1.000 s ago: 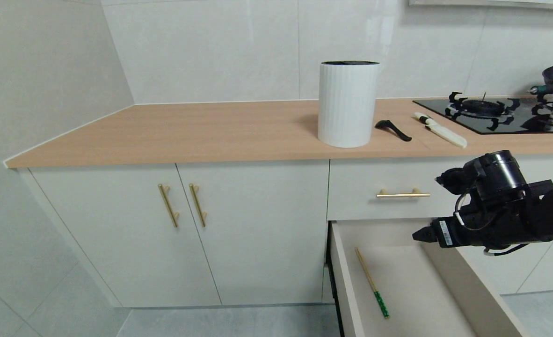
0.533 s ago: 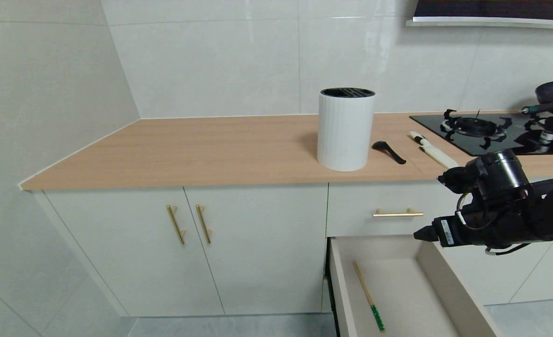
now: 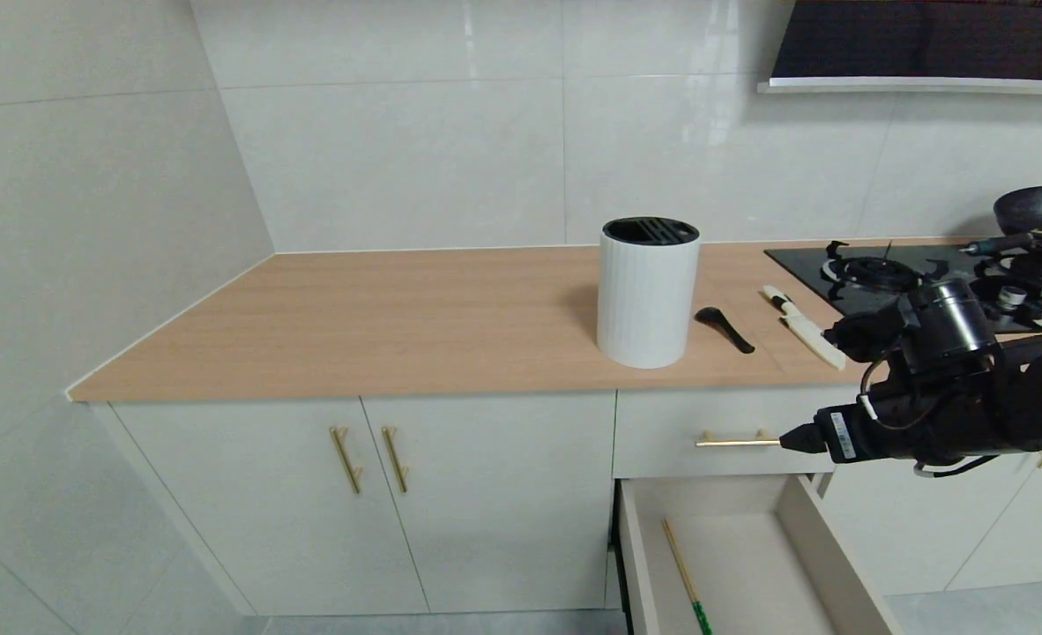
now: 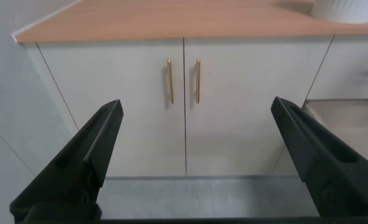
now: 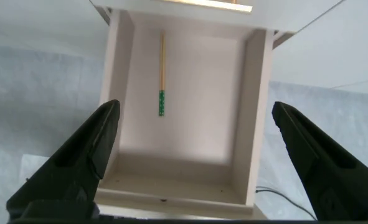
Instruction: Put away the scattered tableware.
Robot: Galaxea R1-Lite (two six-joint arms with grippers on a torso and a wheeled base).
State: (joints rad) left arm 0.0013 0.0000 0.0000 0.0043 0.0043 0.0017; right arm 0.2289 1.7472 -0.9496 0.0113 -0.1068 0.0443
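Right claw (image 3: 790, 437) spread wide, empty, hangs above open drawer (image 3: 805, 547). Chopstick (image 3: 685, 578) (green-tipped) lies inside drawer along its left wall, at 7 o'clock from claw in head view. Black spoon (image 3: 725, 327) on counter (image 3: 398, 326) at 11 o'clock from claw, knife (image 3: 803, 326) at 12, both right of white holder (image 3: 647, 295). Left claw (image 4: 195, 109) spread too, empty, facing cabinet doors (image 4: 140, 112). Since earlier frame whole head view has shifted (camera moved, not things). Right claw is now level with upper drawer handle (image 3: 737, 438), before level with open drawer.

On wooden worktop (image 3: 398, 326), standing upright: white ribbed holder (image 3: 646, 295). Just beside it, lying flat: black spoon (image 3: 724, 326), then cream knife (image 3: 803, 328), near black hob (image 3: 882, 269). In open drawer (image 3: 807, 547) below: green-tipped chopstick (image 3: 684, 573).
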